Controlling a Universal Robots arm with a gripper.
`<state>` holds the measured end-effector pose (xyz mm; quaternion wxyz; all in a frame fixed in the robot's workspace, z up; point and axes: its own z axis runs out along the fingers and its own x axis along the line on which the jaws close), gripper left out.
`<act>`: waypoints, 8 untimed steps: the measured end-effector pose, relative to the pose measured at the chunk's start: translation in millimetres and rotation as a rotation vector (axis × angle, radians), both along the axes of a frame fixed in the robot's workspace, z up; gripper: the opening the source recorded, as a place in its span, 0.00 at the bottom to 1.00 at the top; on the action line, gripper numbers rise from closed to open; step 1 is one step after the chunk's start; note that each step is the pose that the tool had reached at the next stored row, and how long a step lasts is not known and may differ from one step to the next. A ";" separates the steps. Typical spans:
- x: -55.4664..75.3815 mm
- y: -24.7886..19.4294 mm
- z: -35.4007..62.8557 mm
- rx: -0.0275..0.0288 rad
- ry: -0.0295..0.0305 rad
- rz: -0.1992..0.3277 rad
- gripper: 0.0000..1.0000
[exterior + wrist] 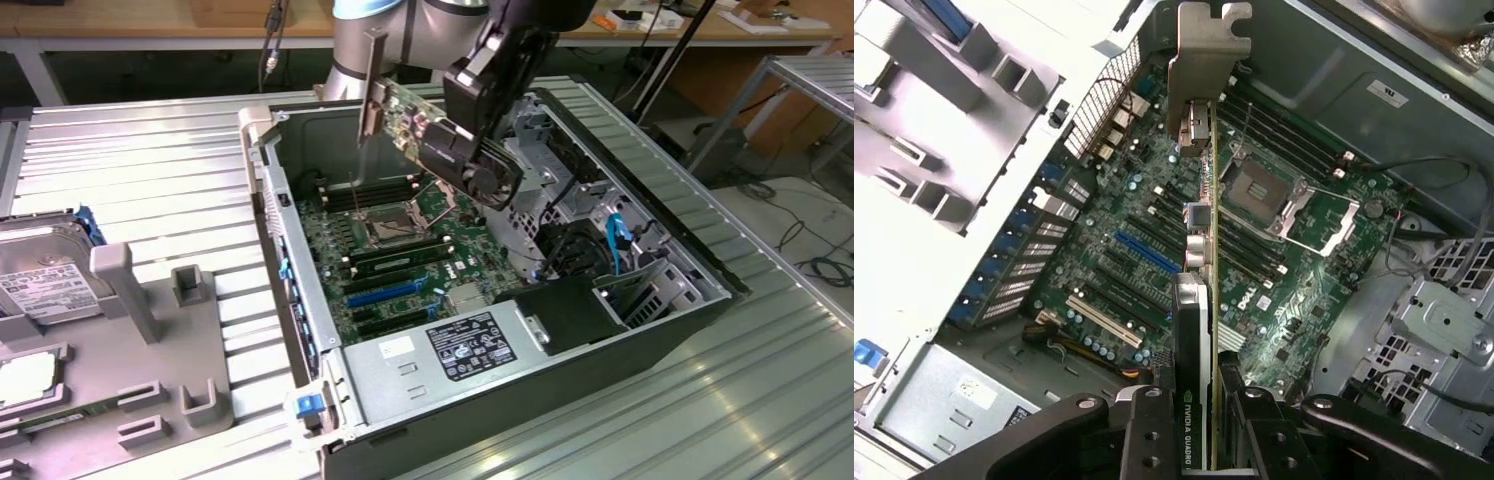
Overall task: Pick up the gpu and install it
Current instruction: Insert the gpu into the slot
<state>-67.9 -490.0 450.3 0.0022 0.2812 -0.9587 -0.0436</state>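
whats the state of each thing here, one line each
computer case: on its side, open
gpu: held up over the case, not seated
gripper: shut on the gpu
cpu socket: load plate flipped open
hard drive: lying outside the case

- Your arm (pixel 354 50) enters at the exterior view's upper middle, wrist angled downward.
- Your tool (pixel 465 150) sits just above centre, fingers clamped on the gpu (pixel 407 115).
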 end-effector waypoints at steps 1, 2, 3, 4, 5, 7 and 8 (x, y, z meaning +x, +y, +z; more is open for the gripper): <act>0.0 0.0 0.0 0.0000 0.0000 0.007 0.27; 0.0 0.0 0.0 -0.0001 0.0000 0.017 0.27; 0.0 0.0 0.0 0.0000 0.0000 0.030 0.27; 0.0 0.0 0.0 0.0000 0.0000 0.034 0.27; 0.0 0.0 0.0 0.0000 0.0000 0.039 0.27; 0.0 0.0 0.0 0.0000 0.0000 0.051 0.27; 0.0 0.0 0.0 0.0000 0.0000 0.058 0.27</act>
